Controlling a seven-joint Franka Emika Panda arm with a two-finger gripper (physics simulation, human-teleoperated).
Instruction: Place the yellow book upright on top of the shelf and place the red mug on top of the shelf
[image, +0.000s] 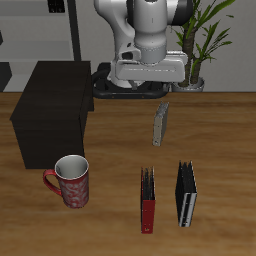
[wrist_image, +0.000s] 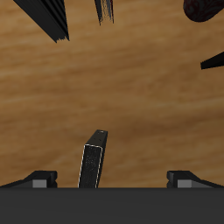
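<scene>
The yellow book (image: 160, 127) stands upright on the table, thin and greyish tan, a little way from the shelf (image: 50, 110), a large dark flat-topped cabinet. My gripper (image: 152, 100) hovers just above the book, open, its fingers spread wide and apart from it. In the wrist view the book (wrist_image: 94, 160) rises toward the gripper (wrist_image: 112, 180), off centre between the fingertips (wrist_image: 39, 178). The red mug (image: 72, 181) stands upright on the table near the front edge, just in front of the shelf; an edge of the mug (wrist_image: 206, 8) shows in the wrist view.
A red book (image: 148, 200) and a black book with white stripes (image: 186, 195) stand side by side near the table's front edge. A potted plant (image: 197, 60) stands at the back. A corner of the shelf (wrist_image: 214, 61) pokes into the wrist view.
</scene>
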